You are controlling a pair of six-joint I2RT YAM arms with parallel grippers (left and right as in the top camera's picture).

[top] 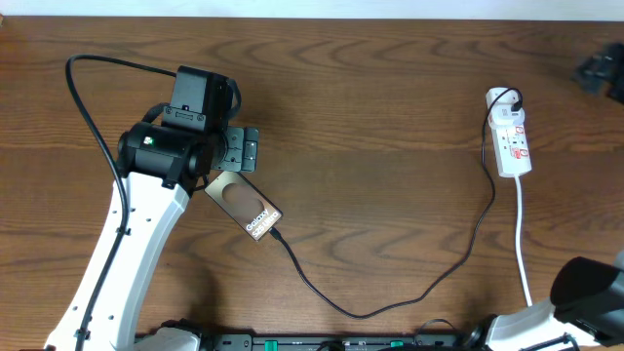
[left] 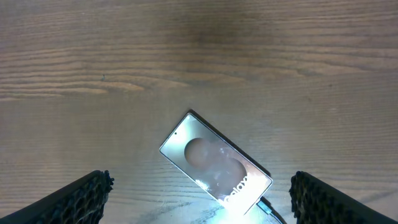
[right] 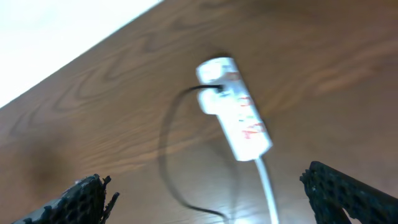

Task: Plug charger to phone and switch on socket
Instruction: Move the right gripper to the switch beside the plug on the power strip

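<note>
The phone (top: pixel 248 207) lies flat on the table, bronze face up with white lettering. It also shows in the left wrist view (left: pixel 214 163). The charger cable (top: pixel 390 297) runs from the phone's lower end in a loop to a black plug in the socket (top: pixel 511 136), a white power strip at the right. Its plug tip (left: pixel 266 205) sits at the phone's end. My left gripper (left: pixel 199 214) is open, above the phone's upper end, holding nothing. My right gripper (right: pixel 208 214) is open and empty, well clear of the socket (right: pixel 239 121); the arm shows at the overhead view's bottom right.
The white cord (top: pixel 524 244) runs from the socket toward the front edge. My right gripper shows at the far right corner. Robot cables (top: pixel 83 97) arc over the left side.
</note>
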